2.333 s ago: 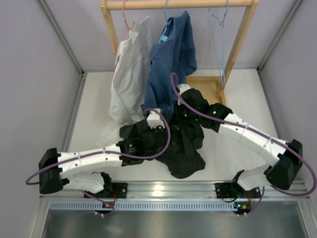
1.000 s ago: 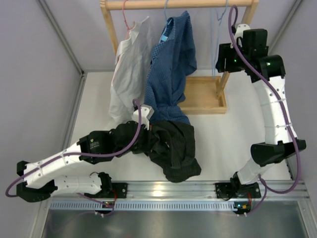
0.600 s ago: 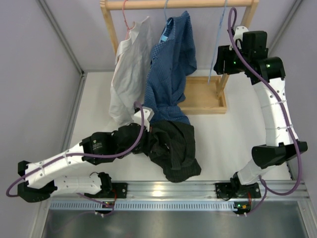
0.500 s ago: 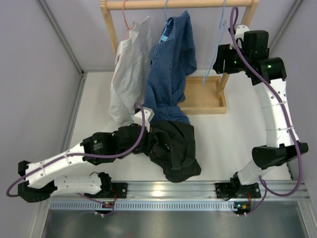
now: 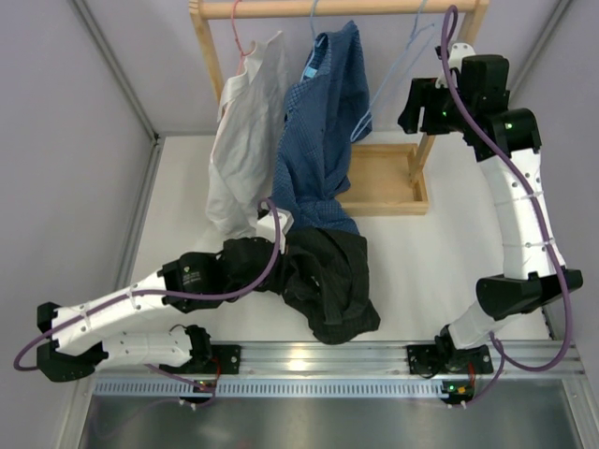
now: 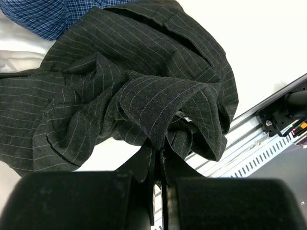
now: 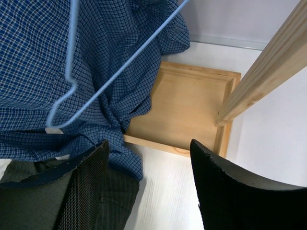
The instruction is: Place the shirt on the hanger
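Observation:
The dark shirt (image 5: pixel 328 276) lies crumpled on the table in front of the rack; it fills the left wrist view (image 6: pixel 144 91). My left gripper (image 5: pixel 278 269) is shut on a raised fold of it (image 6: pixel 159 146). The light-blue wire hanger (image 5: pixel 381 89) hangs from the rack's rod and is swung out slanting to the left, against the blue checked shirt. In the right wrist view its wire (image 7: pixel 117 63) runs above my left finger, not between the jaws. My right gripper (image 5: pixel 412 108) is raised beside the rack's right post, open and empty (image 7: pixel 148 143).
The wooden rack (image 5: pixel 337 7) stands at the back with its base tray (image 5: pixel 388 187). A white shirt (image 5: pixel 241 140) on a pink hanger (image 5: pixel 241 33) and a blue checked shirt (image 5: pixel 328 103) hang on it. Grey walls close both sides. A metal rail (image 5: pixel 309 360) runs along the front.
My right arm left the shirt and rose to the rack's right post. The blue hanger, hanging straight before, has swung out to the left. My left gripper keeps hold of the shirt.

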